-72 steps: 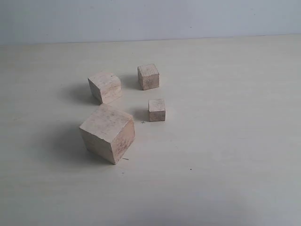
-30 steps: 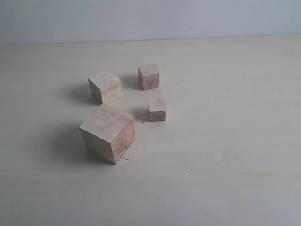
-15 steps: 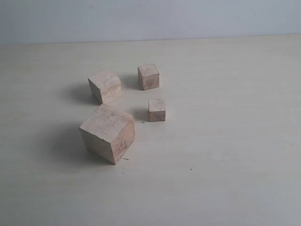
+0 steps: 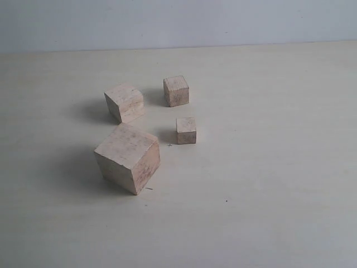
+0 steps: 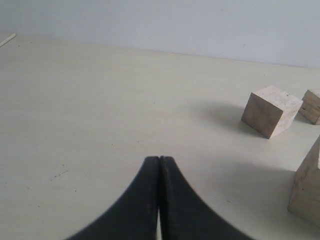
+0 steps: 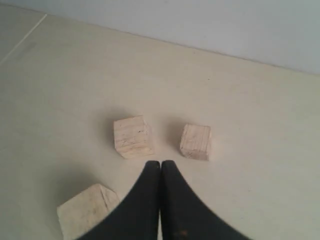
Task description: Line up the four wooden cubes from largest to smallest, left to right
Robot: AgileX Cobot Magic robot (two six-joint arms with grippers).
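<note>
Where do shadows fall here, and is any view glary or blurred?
Exterior view: a soft shadow spreads left of the largest cube, no glare, evenly lit. Left wrist view: the left claw is a shut black silhouette without detail; the second-largest cube looks sharp. Right wrist view: the right claw is equally black and shut.
</note>
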